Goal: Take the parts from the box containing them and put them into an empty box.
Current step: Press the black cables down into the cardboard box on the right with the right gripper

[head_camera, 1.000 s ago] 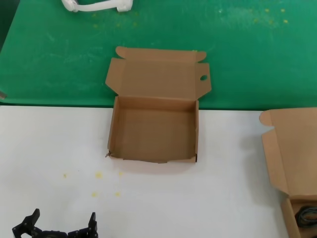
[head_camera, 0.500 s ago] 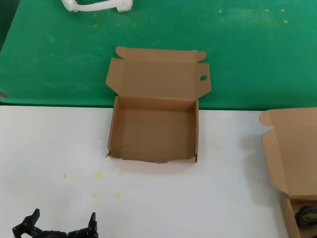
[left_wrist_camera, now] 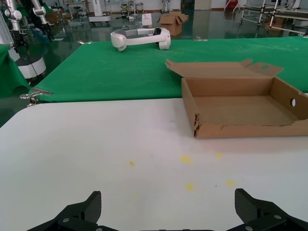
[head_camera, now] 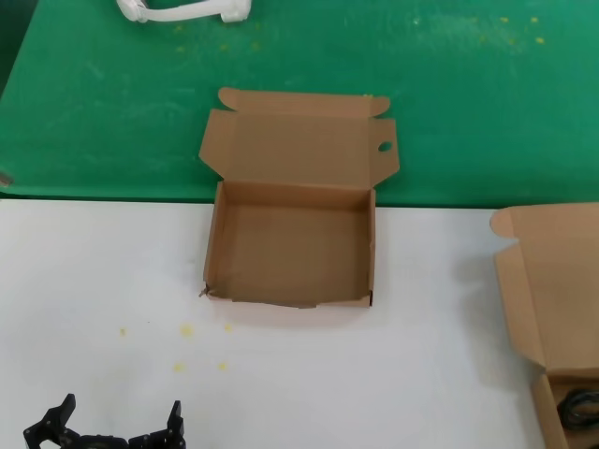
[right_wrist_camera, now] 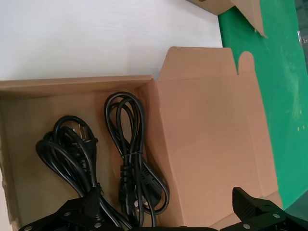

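Change: nothing moves between the earlier head views and this one; both boxes and the left gripper keep their places.
Meaning for the task: I judge that the transfer has not begun, because no cable is lifted and the receiving box holds nothing.
Left gripper: the black left gripper (head_camera: 105, 432) waits at the near left edge of the white tabletop (head_camera: 103, 271), its fingers spread wide and holding nothing.
Right gripper: the black right gripper (right_wrist_camera: 168, 211) hangs over the full box with its fingers spread wide, not touching any cable; it does not show in the head view.
Parts: two thin black coiled cable bundles with plugs (right_wrist_camera: 96, 159) lie side by side on the floor of their box.
Source box: the brown cardboard mailer box without a hole in its lid (head_camera: 552, 290) stands at the near right corner of the tabletop, lid open.
Target box: the shallow brown cardboard box with a round hole in one lid flap (head_camera: 292, 248) sits at the far middle edge, its lid lying back on the green cloth (head_camera: 468, 94).
Surface: the white top carries some small yellow spots (head_camera: 186, 330).
Room: a white headset-like device (left_wrist_camera: 140, 37) lies on the far green cloth; behind it a workshop hall with stands and another carton.
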Robot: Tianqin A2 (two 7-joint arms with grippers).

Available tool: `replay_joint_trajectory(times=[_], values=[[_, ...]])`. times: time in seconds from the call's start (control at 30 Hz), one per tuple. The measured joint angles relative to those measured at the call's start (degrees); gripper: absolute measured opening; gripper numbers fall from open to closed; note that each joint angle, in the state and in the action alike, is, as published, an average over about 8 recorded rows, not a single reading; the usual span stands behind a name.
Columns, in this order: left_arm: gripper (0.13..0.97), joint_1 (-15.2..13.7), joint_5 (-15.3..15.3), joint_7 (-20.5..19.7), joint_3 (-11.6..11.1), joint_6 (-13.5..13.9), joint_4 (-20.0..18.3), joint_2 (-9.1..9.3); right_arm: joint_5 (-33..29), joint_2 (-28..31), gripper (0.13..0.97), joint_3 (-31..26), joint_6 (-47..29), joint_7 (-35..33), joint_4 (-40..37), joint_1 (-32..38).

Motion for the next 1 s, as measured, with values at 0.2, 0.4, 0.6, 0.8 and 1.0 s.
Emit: replay_joint_trajectory(times=[0.2,0.4,0.6,0.8,1.0], values=[[0.966,0.0,0.0,0.0,0.0,0.0,0.0,0.00,-1.4,1.5,0.966,-2.2,-5.3,2.6,-0.5,2.7],[0.966,0.0,0.0,0.0,0.0,0.0,0.0,0.00,-15.0,1.6,0.966,-2.7,-16.4,15.2,-3.4,5.1],[0.966,0.0,0.0,0.0,0.0,0.0,0.0,0.00,-30.6,-0.3,0.966,-2.7,-26.9,27.8,-8.1,8.7],[0.966,0.0,0.0,0.0,0.0,0.0,0.0,0.00,-45.6,-2.9,0.966,-2.6,-33.6,39.3,-12.5,11.6],[0.966,0.0,0.0,0.0,0.0,0.0,0.0,0.00,-58.6,-5.9,0.962,1.1,-37.5,48.5,-15.1,10.9]])
